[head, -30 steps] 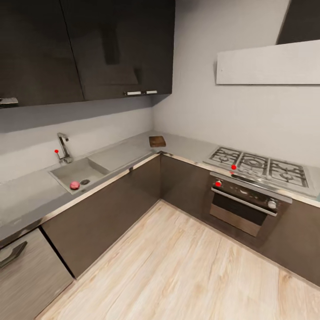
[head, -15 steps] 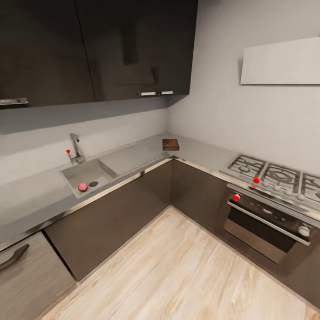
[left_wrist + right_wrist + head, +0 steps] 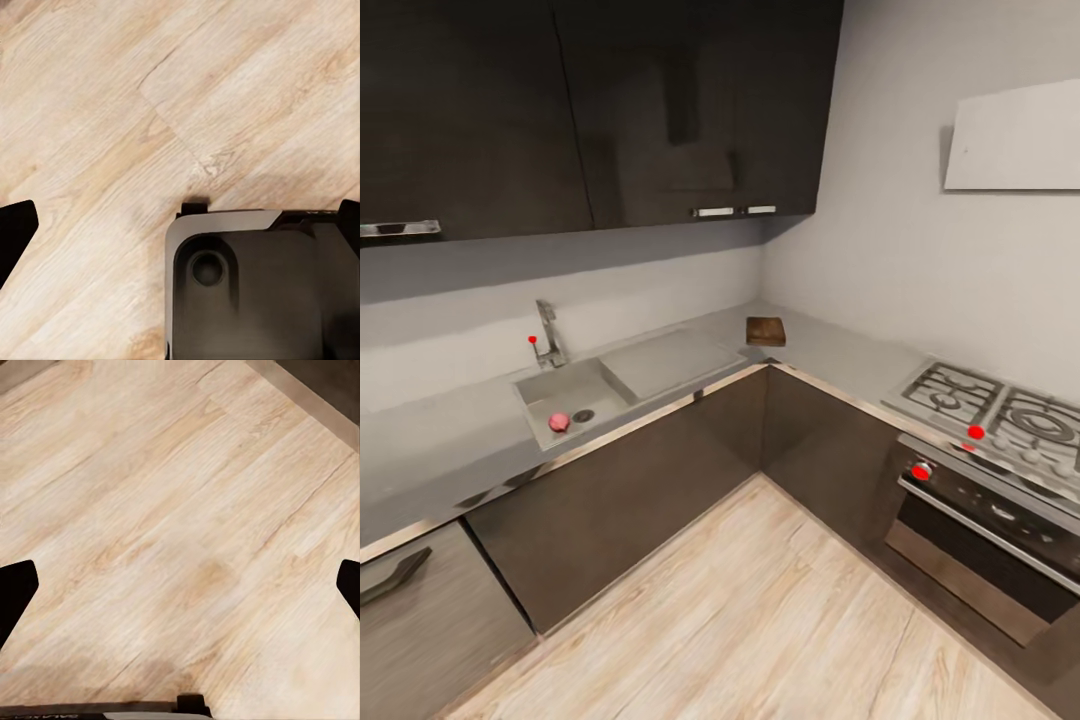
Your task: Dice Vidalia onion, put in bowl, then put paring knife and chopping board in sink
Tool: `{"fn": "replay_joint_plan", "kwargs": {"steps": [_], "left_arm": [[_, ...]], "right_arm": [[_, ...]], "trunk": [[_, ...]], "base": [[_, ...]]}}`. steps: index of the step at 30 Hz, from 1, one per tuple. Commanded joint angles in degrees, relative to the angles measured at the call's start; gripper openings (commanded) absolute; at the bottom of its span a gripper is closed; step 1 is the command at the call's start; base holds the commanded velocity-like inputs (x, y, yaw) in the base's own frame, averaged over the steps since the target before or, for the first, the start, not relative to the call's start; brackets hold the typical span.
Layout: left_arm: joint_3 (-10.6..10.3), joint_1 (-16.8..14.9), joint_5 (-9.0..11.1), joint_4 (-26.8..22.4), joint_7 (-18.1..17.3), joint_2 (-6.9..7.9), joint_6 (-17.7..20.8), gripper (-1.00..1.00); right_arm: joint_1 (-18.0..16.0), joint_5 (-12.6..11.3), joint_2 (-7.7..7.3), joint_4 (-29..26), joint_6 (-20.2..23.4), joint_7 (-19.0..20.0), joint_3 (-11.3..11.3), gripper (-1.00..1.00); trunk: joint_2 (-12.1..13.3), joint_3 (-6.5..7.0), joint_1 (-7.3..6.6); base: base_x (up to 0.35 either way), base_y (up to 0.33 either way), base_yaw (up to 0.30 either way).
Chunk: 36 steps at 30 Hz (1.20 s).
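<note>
Over the last second the head view has swung left, so the camera turned: the pink-red round onion (image 3: 559, 422) lies untouched in the matte grey sink (image 3: 550, 389), the dark brown wooden chopping board (image 3: 765, 331) in the glossy grey tabletop's (image 3: 440, 450) far corner. Both wrist views look down on pale plank floor (image 3: 180, 525); each tool's (image 3: 180, 217) (image 3: 180, 585) fingertips stand wide apart, empty, so picking has likely not begun.

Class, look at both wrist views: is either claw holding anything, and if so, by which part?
Nothing is held. The left claw and right claw are both open, with only the wooden floor and, at the left, the robot's dark base between their fingertips.
</note>
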Motion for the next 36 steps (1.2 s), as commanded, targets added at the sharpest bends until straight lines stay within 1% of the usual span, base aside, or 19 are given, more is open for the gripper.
{"fn": "replay_joint_plan", "kwargs": {"steps": [1,5,7,9,10,12,17,18,20,21,22,25,28,29,30,31,32,34,36], "left_arm": [[0.1,0.0,0.0,0.0,-0.1,0.05,-0.1,1.00],[0.1,0.0,0.0,0.0,-0.1,0.08,-0.1,1.00],[0.1,0.0,0.0,0.0,-0.1,0.07,-0.1,1.00],[0.1,0.0,0.0,0.1,-0.2,0.07,-0.1,1.00],[0.1,0.0,0.0,0.1,-0.2,0.06,-0.1,1.00],[0.1,0.0,0.0,0.3,-0.2,0.01,-0.1,1.00],[0.1,0.0,0.0,0.3,-0.2,-0.03,-0.1,1.00],[0.1,0.0,0.0,0.3,-0.2,-0.04,-0.1,1.00],[0.1,0.0,0.0,0.3,-0.2,-0.04,-0.1,1.00],[0.1,0.0,0.0,0.3,-0.2,-0.04,-0.1,1.00],[0.1,0.0,0.0,0.3,-0.2,-0.07,-0.1,1.00],[0.1,0.0,0.0,0.3,-0.2,-0.11,-0.1,1.00],[0.1,0.0,0.0,0.3,-0.2,-0.12,-0.1,1.00],[0.1,0.0,0.0,0.3,-0.2,-0.12,-0.1,1.00],[0.1,0.0,0.0,0.3,-0.2,-0.13,-0.1,1.00],[0.1,0.0,0.0,0.3,-0.2,-0.13,-0.1,1.00],[0.1,0.0,0.0,0.3,-0.2,-0.13,-0.1,1.00],[0.1,0.0,0.1,0.3,-0.2,-0.13,-0.1,1.00],[0.1,0.0,0.1,0.4,-0.2,-0.14,-0.1,1.00]], "right_arm": [[0.0,0.1,-0.02,-1.0,0.0,-0.4,0.0,1.00],[0.0,0.2,0.04,-8.2,1.6,-2.2,0.1,1.00],[-0.1,0.2,0.17,-13.3,4.9,-3.5,0.1,1.00],[-0.5,0.2,0.37,-18.9,10.6,-4.9,0.2,1.00],[-2.9,0.1,1.09,-28.6,22.7,-6.9,0.6,1.00],[-7.5,0.1,2.15,-35.3,32.5,-8.1,1.7,1.00],[-18.7,1.3,4.43,-38.1,43.1,-12.0,3.7,1.00],[-23.1,1.9,5.79,-38.0,46.7,-13.8,4.3,1.00],[-29.2,2.4,7.78,-37.1,50.3,-15.5,4.8,1.00],[-30.8,2.5,8.23,-36.7,51.0,-15.8,4.9,1.00],[-35.4,2.7,9.04,-35.0,52.9,-16.7,5.0,1.00],[-42.2,2.7,9.04,-30.8,54.9,-17.8,5.1,1.00],[-52.7,2.8,9.04,-21.4,56.1,-18.5,5.2,1.00],[-55.0,2.8,9.04,-19.1,56.2,-18.5,5.2,1.00],[-62.3,2.8,9.04,-11.5,56.3,-18.7,5.1,1.00],[-67.2,2.7,9.04,-6.5,56.2,-18.7,5.1,1.00],[-69.5,2.7,9.04,-4.2,56.1,-18.7,5.1,1.00],[-77.0,2.6,9.04,2.6,55.4,-18.8,5.0,1.00],[-80.3,2.3,9.04,5.1,54.8,-18.9,4.9,1.00]], "trunk": [[-0.1,-0.10,0.03],[-0.1,-0.10,0.03],[-0.1,-0.10,0.03],[-0.1,-0.10,0.03],[-0.1,-0.10,0.03],[-0.1,-0.10,0.03],[-0.1,-0.10,0.03],[-0.1,-0.10,0.03],[-0.1,-0.10,0.03],[-0.1,-0.10,0.03],[-0.1,-0.10,0.03],[-0.1,-0.10,0.03],[-0.1,-0.10,0.03],[-0.1,-0.10,0.03],[-0.1,-0.10,0.03],[-0.1,-0.10,0.03],[-0.1,-0.10,0.03],[-0.1,-0.10,0.03],[-0.1,-0.10,0.03]], "base": [[0.009,-0.009,0.020],[0.004,-0.004,0.009],[0.001,-0.001,0.003],[0.001,-0.001,0.002],[0.000,0.000,0.000],[0.000,0.000,0.000],[0.000,0.000,0.000],[0.000,0.000,0.000],[0.000,0.000,0.000],[0.000,0.000,0.000],[0.000,0.000,0.000],[0.000,0.000,0.000],[0.000,0.000,0.000],[0.000,0.000,0.000],[0.000,0.000,0.000],[0.000,0.000,0.000],[0.000,0.000,0.000],[0.021,-0.020,0.000],[0.080,-0.070,0.000]]}}
